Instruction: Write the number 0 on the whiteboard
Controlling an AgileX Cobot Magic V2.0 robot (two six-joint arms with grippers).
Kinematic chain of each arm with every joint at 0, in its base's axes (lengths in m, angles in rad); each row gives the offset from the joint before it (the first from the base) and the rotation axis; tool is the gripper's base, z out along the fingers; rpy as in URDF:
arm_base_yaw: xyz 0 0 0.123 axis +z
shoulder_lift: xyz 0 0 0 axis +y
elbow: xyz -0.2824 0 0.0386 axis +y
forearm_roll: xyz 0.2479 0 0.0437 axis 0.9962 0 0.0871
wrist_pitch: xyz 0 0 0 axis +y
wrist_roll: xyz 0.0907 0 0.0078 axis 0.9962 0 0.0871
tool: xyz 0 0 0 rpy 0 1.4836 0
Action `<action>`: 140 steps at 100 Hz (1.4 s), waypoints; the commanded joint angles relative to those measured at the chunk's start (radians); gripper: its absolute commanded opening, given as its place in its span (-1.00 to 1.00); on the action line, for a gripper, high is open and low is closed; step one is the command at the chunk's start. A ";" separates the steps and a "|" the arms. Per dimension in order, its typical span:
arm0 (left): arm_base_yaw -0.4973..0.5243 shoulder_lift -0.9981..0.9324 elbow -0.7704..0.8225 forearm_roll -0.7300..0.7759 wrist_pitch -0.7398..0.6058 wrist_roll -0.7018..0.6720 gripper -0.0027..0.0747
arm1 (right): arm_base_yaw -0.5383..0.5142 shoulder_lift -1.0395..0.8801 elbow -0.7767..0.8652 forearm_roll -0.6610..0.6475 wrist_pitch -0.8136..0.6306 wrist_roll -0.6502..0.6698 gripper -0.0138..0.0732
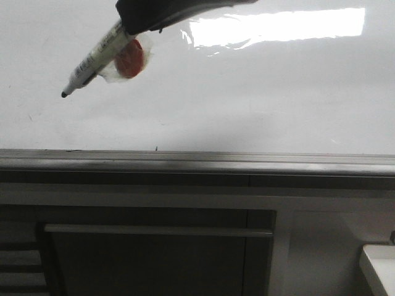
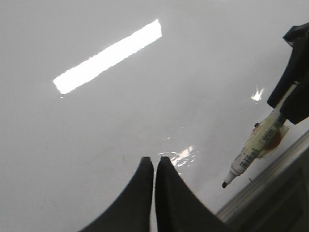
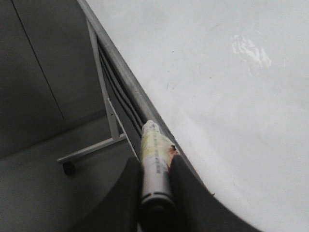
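The whiteboard (image 1: 247, 98) (image 2: 96, 145) (image 3: 231, 96) fills the upper part of the front view, glossy and bare. The number 0 is not written yet. My right gripper (image 1: 133, 31) (image 2: 292, 96) (image 3: 155, 160) is shut on a white marker (image 1: 92, 61) (image 2: 256, 150) (image 3: 153, 145) that has a red patch under clear tape (image 1: 129, 58). The marker slants down to its black tip (image 1: 64, 94) (image 2: 225, 184) over the board's left side; I cannot tell whether the tip touches. My left gripper (image 2: 154, 159) is shut and empty, over the board.
A grey metal rail (image 1: 197, 161) edges the board's near side. Below it stands a dark grey cabinet (image 1: 154, 265) with a long bar handle (image 1: 154, 231). A white object (image 1: 379, 265) sits at the lower right. Bright light glare (image 1: 278, 26) lies on the board.
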 commanded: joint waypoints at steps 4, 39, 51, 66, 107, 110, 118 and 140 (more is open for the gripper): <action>0.055 0.006 -0.032 0.006 -0.119 -0.019 -0.98 | -0.006 -0.013 -0.032 0.019 -0.071 -0.010 -0.84; 0.156 0.006 -0.032 -0.030 -0.167 -0.019 -0.98 | -0.045 -0.013 -0.032 0.021 -0.148 -0.010 -0.83; 0.157 0.006 -0.032 -0.030 -0.193 -0.019 -0.98 | -0.062 -0.013 -0.032 0.032 -0.196 -0.010 -0.83; 0.157 0.006 -0.032 -0.030 -0.202 -0.019 -0.98 | -0.079 -0.010 -0.036 0.034 -0.174 -0.010 -0.83; 0.157 0.036 -0.032 -0.030 -0.236 -0.019 -0.98 | -0.118 0.085 -0.122 0.034 -0.110 -0.010 -0.83; 0.157 0.036 -0.032 -0.030 -0.239 -0.019 -0.98 | -0.123 0.092 -0.127 0.034 -0.112 -0.010 -0.83; 0.157 0.036 -0.032 -0.030 -0.239 -0.019 -0.98 | -0.138 0.110 -0.151 0.034 -0.114 -0.010 -0.83; 0.157 0.036 -0.032 -0.030 -0.239 -0.019 -0.98 | -0.195 0.117 -0.214 0.034 -0.114 -0.010 -0.83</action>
